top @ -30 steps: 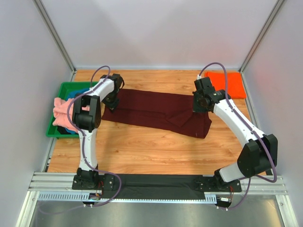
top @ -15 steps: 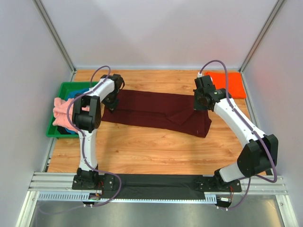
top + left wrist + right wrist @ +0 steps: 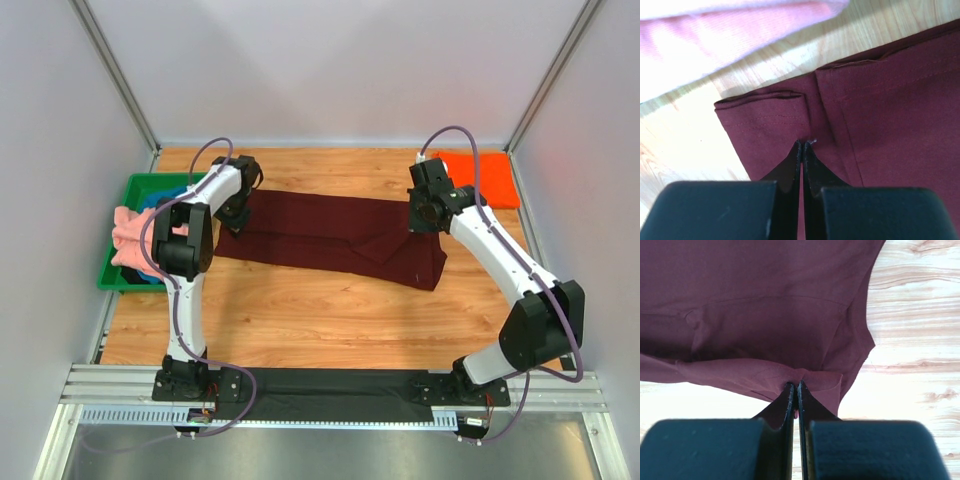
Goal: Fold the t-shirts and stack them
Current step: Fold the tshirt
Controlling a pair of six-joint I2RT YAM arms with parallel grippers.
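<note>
At mid-depth on the wooden surface, the maroon t-shirt lies stretched left to right, partly folded lengthwise. The left jaws are fully closed, pinching its left edge beside a sleeve hem. The right jaws are fully closed on a bunched fold at its right end. Left of it, the green tray holds the pink t-shirt and the blue t-shirt. At the far right corner lies the folded orange t-shirt, apart from the maroon one.
</note>
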